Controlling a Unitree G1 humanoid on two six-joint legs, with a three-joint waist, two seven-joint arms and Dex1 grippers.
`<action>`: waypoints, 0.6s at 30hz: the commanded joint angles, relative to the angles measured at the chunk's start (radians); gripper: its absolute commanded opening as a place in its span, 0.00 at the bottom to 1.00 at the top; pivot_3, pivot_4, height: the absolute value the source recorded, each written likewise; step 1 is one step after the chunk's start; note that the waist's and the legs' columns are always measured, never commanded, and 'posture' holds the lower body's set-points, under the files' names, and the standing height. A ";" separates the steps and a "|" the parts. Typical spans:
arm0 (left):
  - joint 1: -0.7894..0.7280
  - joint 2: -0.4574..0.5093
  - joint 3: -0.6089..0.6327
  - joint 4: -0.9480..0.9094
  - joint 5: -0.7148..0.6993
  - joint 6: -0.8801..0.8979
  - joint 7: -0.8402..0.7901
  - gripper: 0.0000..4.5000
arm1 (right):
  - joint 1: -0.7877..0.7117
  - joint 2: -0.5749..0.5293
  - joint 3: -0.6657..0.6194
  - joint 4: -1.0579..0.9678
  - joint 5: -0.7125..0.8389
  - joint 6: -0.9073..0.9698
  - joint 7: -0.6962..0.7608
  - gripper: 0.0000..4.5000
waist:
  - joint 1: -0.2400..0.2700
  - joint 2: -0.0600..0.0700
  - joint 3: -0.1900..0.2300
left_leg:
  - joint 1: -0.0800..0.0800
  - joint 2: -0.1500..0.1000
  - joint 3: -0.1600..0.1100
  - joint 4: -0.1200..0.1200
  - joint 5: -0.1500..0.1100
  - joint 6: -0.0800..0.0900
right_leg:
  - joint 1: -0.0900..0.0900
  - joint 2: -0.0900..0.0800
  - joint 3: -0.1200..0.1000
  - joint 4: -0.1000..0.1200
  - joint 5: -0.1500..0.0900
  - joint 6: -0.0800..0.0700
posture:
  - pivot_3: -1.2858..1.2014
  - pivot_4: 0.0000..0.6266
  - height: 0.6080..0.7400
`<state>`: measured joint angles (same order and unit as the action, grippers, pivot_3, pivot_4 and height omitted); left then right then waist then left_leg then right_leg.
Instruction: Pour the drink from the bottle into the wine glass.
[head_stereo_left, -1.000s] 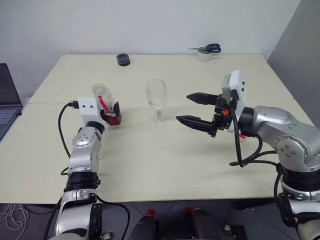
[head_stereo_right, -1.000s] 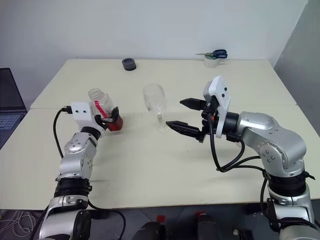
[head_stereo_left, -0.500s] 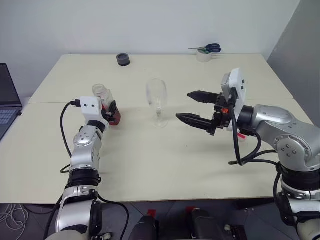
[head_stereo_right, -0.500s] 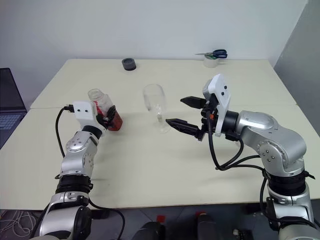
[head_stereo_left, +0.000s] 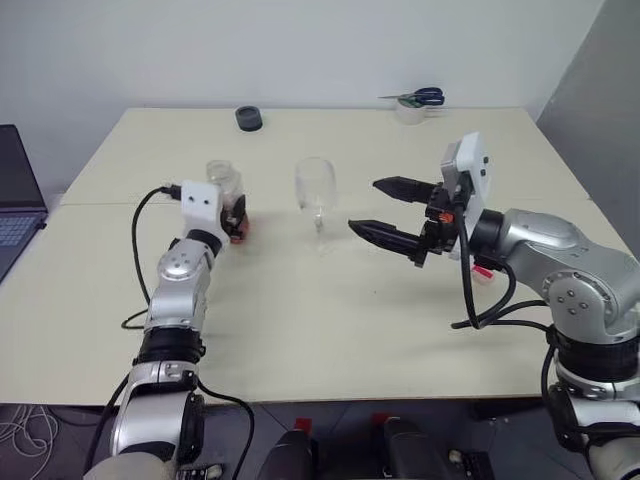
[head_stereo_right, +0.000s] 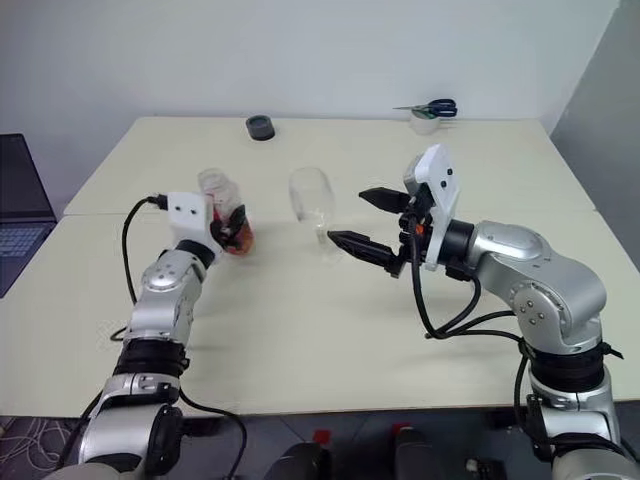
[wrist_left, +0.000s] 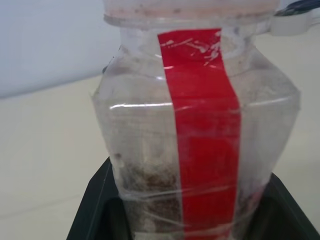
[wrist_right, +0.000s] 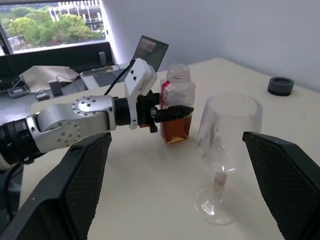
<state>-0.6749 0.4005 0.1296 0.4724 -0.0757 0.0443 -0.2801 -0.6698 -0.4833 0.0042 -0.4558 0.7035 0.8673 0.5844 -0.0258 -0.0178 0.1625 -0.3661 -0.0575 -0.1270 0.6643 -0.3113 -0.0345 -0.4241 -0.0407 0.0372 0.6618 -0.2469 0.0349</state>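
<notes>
The left gripper (head_stereo_right: 235, 222) is clamped on the lower body of the bottle (head_stereo_right: 222, 205), which stands upright at about nine o'clock from the wine glass (head_stereo_right: 311, 203), near it but apart. Whether the bottle's base is on the surface (head_stereo_right: 330, 330) or just off it cannot be told. The drink (wrist_right: 175, 129) fills only the lower part of the bottle; the mouth appears uncapped in the right wrist view, though the left wrist view shows a pale band at the neck, so this is uncertain. The glass is empty and upright on its foot. The right gripper (head_stereo_right: 363, 222) hangs at three o'clock from the glass, jaws spread wide, holding nothing, its lower finger close to the bowl without visible contact. Risks, as judged: the grip sits low on a smooth squarish bottle, so tilting could let it rotate or slip in the jaws; the glass is unsupported and tall on a narrow stem, so a knock from the bottle neck or the nearby right finger could topple it; a fast tilt from a wide neck could overshoot the rim and spill.
</notes>
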 joint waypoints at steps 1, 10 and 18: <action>-0.074 0.035 -0.035 -0.055 0.035 -0.011 -0.033 0.40 | -0.012 0.043 0.026 0.005 -0.062 -0.087 -0.027 1.00 | -0.001 0.000 0.000 | 0.000 0.000 0.000 0.000 0.000 0.000 | 0.000 0.000 0.000 0.000 0.000 0.000 | 0.52 0.24 1.00; -0.170 0.108 -0.132 -0.036 0.142 -0.070 -0.105 0.40 | -0.007 0.168 0.066 0.165 -0.233 -0.304 -0.077 1.00 | -0.005 0.000 0.000 | 0.000 0.000 0.001 -0.001 0.000 0.000 | -0.002 0.001 0.000 0.001 0.000 0.000 | 0.52 0.24 1.00; -0.234 0.184 -0.207 -0.014 0.245 -0.151 -0.161 0.40 | -0.005 0.228 0.074 0.217 -0.269 -0.372 -0.066 1.00 | -0.006 0.000 0.000 | 0.000 0.000 0.002 -0.001 0.000 0.000 | -0.003 0.001 0.000 0.001 0.000 0.000 | 0.52 0.24 1.00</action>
<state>-0.8618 0.5641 -0.0736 0.4813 0.1473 -0.0631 -0.4296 -0.6691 -0.2600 0.0840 -0.2190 0.4397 0.5256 0.5136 -0.0313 -0.0177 0.1625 -0.3666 -0.0577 -0.1254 0.6633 -0.3113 -0.0346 -0.4271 -0.0401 0.0373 0.6629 -0.2469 0.0349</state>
